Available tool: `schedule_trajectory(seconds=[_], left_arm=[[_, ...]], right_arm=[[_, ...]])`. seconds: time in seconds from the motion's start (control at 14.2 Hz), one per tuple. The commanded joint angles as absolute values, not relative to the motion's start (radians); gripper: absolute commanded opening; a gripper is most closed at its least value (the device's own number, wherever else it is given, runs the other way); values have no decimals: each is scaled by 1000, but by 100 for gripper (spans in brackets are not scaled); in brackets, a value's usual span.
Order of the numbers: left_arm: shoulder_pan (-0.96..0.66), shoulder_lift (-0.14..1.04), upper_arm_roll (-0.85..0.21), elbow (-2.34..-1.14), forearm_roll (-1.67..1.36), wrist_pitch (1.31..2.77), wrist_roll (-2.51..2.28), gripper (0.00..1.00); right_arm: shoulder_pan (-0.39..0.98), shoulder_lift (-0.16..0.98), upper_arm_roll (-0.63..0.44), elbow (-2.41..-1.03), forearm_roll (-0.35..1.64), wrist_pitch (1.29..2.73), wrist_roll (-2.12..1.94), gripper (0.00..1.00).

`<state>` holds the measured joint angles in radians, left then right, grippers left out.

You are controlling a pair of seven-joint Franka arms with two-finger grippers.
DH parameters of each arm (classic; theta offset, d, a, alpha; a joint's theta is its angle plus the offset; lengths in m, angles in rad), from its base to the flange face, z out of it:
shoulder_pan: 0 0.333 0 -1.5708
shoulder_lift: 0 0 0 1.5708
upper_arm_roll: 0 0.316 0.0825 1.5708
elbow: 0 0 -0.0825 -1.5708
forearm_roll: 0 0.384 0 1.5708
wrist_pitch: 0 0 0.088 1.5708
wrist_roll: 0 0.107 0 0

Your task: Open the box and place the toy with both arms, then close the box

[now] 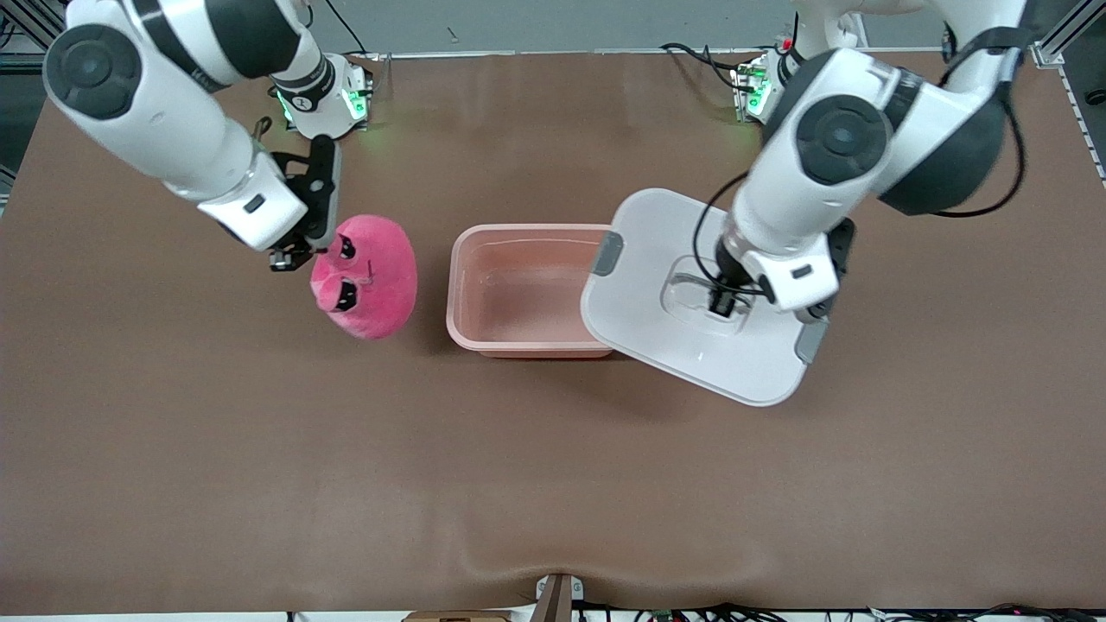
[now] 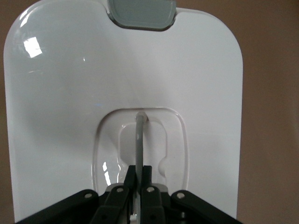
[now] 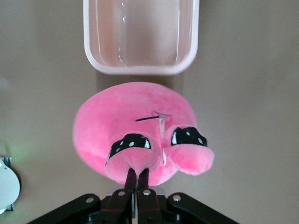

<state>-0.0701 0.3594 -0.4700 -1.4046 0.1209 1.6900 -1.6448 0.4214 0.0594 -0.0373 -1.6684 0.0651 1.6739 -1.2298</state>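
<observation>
Brown matting covers the whole table [image 1: 553,484], and on it the open box [image 1: 467,324] sits near the middle, its pale-pink tub empty and uncovered

The left gripper [image 1: 724,301] is over the lid [image 1: 665,233]; its fingers are pinched tight on the clear recessed handle [image 2: 139,140], the thin bar clamped between them in the left wrist view. The lid hangs tilted toward the left arm's end of the table, one grey clip [image 1: 607,253] overlapping the tub's rim

The right gripper [image 1: 298,252] is at the toy [image 1: 367,276], beside the box toward the right arm's end. Its fingers are almost fully closed, nipping only a small fold of plush at the bulge by one eye

Risks as I judge them:
- The hold on the toy is shallow, a pinch of fabric rather than the body, so the plush could slip out in transit and drop short of the tub
- The toy hangs from one edge, so it may swing and catch the tub's rim
- The lid edge overhangs the opening; if it is not drawn clear, the toy or right gripper may knock it
- A narrow grip on the handle lets the lid pivot, which could spoil alignment when closing
</observation>
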Motion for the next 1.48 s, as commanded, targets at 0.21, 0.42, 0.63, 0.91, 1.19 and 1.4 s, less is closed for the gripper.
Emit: schedule_trajectory(seconds=[0.21,0.42,0.63,0.91,1.19,1.4], left_arm=[[28,354,-474,-1391,100,1609,-1361,0],[63,350,-474,-1390,104,1594,-1247,0],[69,347,-483,-1372,101,1517,-1207,0],[63,321,-486,-1364,98,1439,-1218,0],[69,319,-492,-1364,100,1437,-1201,0],[71,319,-486,-1364,100,1437,-1163,0]], right_arm=[[543,54,-46,-1675,46,1749,-1243,0],[590,64,-46,-1675,45,1796,-1232,0],[626,80,-46,-1678,46,1844,-1229,0],[660,98,-46,-1680,44,1870,-1227,0],[663,115,-45,-1681,46,1890,-1227,0],[663,117,-44,-1681,46,1894,-1227,0]])
